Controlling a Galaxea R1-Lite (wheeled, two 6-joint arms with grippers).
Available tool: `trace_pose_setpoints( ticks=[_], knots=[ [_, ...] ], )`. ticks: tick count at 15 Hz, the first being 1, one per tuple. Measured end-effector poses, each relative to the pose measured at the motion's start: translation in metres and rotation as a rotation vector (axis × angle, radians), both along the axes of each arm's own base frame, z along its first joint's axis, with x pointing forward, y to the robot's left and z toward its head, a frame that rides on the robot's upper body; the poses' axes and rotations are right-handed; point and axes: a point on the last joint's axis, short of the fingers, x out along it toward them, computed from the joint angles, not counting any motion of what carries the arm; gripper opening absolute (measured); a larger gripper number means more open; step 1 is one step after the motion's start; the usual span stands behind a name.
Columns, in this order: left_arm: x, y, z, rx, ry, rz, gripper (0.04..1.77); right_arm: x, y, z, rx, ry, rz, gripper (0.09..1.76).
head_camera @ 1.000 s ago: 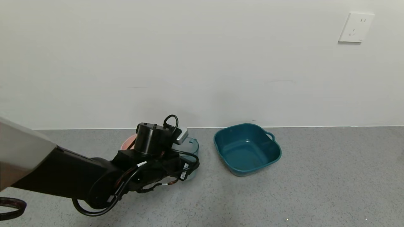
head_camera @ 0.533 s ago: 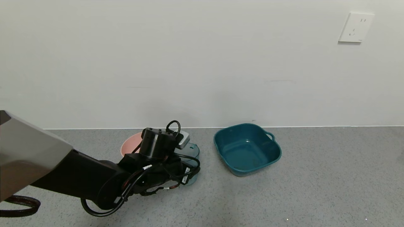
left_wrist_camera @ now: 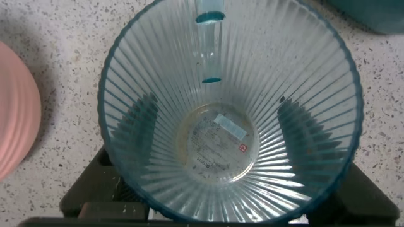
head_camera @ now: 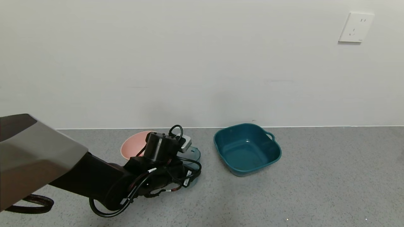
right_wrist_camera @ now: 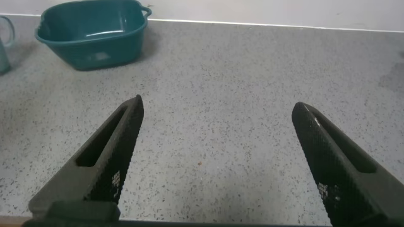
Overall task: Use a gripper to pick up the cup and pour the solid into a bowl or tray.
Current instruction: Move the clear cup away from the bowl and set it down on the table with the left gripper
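A black left robot gripper [head_camera: 186,176] with loose cables and a small grey-white box reaches low over a speckled grey counter [head_camera: 315,176]. Its fingers [left_wrist_camera: 136,123] sit either side of a small clear, pale blue-green ribbed plastic cup [left_wrist_camera: 230,107], showing as dark shapes through the cup's wall, so it appears closed on the cup. The cup stands upright, seemingly on the counter. Seen from the wrist camera straight down its mouth, the cup looks empty: only a label shows on its base, and no orange-pink pieces are visible anywhere.

A round pale pink plastic bowl [head_camera: 135,145] sits just beside the cup, on its left and slightly farther back; its inside is mostly hidden by the arm. A larger dark teal squarish tub [head_camera: 247,153] stands apart to the right.

The right gripper [right_wrist_camera: 218,157] hovers idle over bare counter, jaws spread wide.

The step in hand seems to be setting down the cup. The next move calls for opening the gripper to let go of it.
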Motion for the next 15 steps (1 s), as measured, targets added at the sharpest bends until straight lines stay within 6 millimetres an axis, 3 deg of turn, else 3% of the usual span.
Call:
trace_pose_setpoints(
  ticks=[6, 9, 15],
  knots=[
    [0.0010, -0.0006, -0.0028, -0.004, -0.006, 0.000, 1.32, 0.0000, 0.0000, 0.0000, 0.000, 0.000, 0.000, 1.71],
    [0.0015, -0.0007, -0.0027, -0.012, -0.026, 0.003, 1.47, 0.0000, 0.0000, 0.0000, 0.000, 0.000, 0.000, 1.71],
    [0.0013, -0.0005, -0.0035, -0.011, -0.027, 0.007, 1.60, 0.0000, 0.0000, 0.0000, 0.000, 0.000, 0.000, 1.71]
  ],
)
